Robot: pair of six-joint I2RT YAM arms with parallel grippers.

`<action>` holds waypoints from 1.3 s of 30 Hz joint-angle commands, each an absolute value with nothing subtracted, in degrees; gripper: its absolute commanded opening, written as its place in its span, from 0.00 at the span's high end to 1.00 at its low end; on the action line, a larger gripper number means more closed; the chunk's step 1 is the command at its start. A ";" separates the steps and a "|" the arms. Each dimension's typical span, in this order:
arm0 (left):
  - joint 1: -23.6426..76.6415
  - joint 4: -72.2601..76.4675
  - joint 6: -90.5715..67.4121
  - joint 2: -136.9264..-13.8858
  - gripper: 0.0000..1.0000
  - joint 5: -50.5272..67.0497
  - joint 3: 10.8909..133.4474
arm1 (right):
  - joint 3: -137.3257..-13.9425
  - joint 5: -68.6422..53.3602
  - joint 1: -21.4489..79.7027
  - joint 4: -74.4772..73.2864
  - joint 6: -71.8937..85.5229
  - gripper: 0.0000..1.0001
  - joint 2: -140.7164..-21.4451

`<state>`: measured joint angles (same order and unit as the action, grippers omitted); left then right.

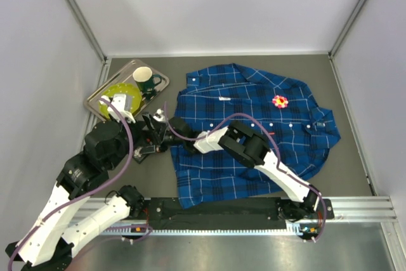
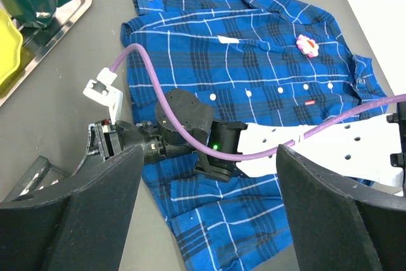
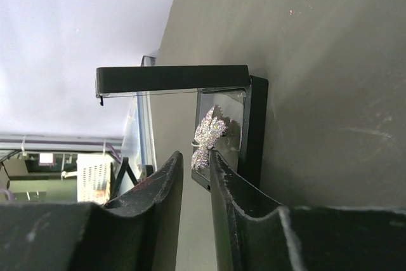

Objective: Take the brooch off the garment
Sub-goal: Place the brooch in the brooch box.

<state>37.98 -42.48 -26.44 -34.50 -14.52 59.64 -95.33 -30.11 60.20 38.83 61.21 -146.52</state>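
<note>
Top overhead; L wrist shares shirt (image 1: 298, 144) (image 2: 254, 74); R wrist close.

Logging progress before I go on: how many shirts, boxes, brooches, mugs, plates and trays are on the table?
Shirts: 1, the shirt
Boxes: 1, the open box
Brooches: 2, pink flower brooch on the shirt, silver brooch at the box
Mugs: 1, green mug
Plates: 1, yellow-green plate
Trays: 1, metal tray
Total: 7
</note>
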 commanded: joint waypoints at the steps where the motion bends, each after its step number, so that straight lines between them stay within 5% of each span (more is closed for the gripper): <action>1: 37.88 -40.25 -27.16 -33.84 0.10 -13.89 59.68 | -94.31 -30.06 60.29 36.04 58.54 0.75 -142.21; 30: 37.88 -40.69 -28.83 -31.46 0.09 -11.25 61.52 | -93.61 -26.55 60.73 18.64 55.55 0.62 -132.98; 39: 37.97 -35.52 -30.06 -32.08 0.09 -9.58 58.89 | -84.12 -23.65 60.56 10.83 48.71 0.61 -119.37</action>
